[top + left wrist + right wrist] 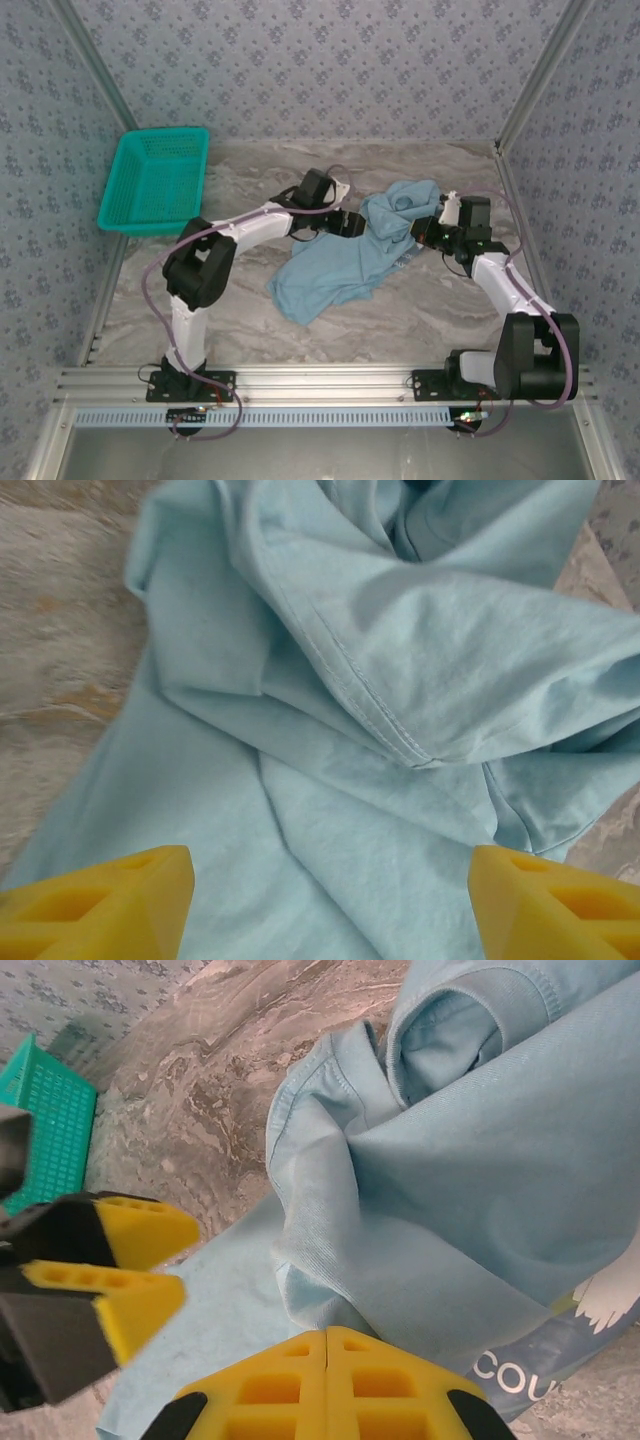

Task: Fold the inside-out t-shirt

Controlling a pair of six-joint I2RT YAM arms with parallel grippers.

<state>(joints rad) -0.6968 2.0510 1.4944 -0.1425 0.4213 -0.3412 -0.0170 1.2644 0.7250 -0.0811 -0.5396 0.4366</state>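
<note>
The marbled table (420,320) carries the inside-out t-shirt (345,262), a light sky-blue heap lying crumpled around the middle of the surface. Its bulk spreads toward the near-left, and a bunched part rises at its far-right end between the two claws. The teal mesh basket (155,180) sits at the far-left corner, tipped against the left wall and well apart from the shirt. The left gripper (345,222) reaches in from the left over the shirt's far-left edge. In the left wrist view its jaws stand wide open, one yellow fingertip on each side of the frame, with folded cloth and a stitched hem (370,695) lying between and beyond them, and nothing clasped. The right gripper (327,1345) comes in from the right edge of the heap. Its two yellow fingers (385,1385) are pressed flat together, tips right at a fold of the cloth, and I cannot tell whether any fabric is pinched between them. White printed lettering (510,1375) shows on the cloth just beside those fingers.
</note>
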